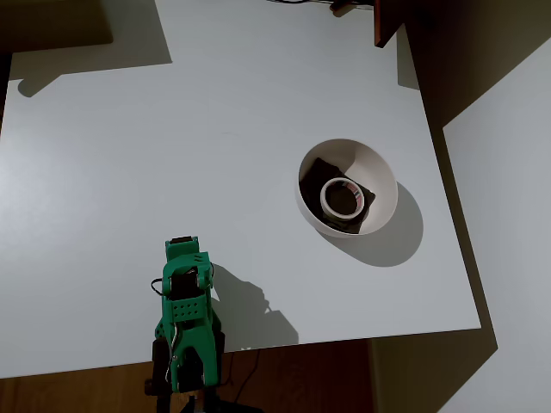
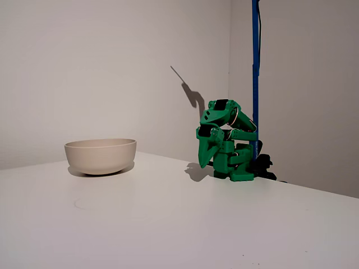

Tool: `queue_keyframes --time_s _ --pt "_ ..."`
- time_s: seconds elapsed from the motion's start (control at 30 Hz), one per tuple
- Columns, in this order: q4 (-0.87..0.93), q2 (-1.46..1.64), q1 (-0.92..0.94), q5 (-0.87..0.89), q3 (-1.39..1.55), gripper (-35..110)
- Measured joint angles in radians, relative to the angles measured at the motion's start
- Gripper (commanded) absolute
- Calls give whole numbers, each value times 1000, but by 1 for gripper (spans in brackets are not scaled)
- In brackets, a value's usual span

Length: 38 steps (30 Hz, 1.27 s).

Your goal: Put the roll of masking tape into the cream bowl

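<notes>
The roll of masking tape (image 1: 342, 197) lies flat inside the cream bowl (image 1: 379, 172), a little toward the lower side of the bowl's floor in the overhead view, with its round hole facing up and some reddish print visible on the inner core. Under the roll there is a dark cloth (image 1: 320, 171), which covers much of the bottom of the bowl. The bowl stands on the white table (image 1: 172, 155), in the right half of the overhead view and not far from the right edge. In the fixed view the bowl (image 2: 101, 155) is on the left, and its wall hides what is inside. The green arm (image 1: 185, 318) is folded down at the near edge of the table, well apart from the bowl. Its gripper (image 2: 205, 157) points down toward the table and holds nothing; the fingers seem to be close together, but I cannot tell for sure how far they are open. Behind the arm a blue pole (image 2: 255, 67) stands upright.
</notes>
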Motion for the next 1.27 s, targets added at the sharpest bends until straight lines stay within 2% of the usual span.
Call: queue_keyframes --time_s 1.27 --pt "0 0 2 0 0 -8"
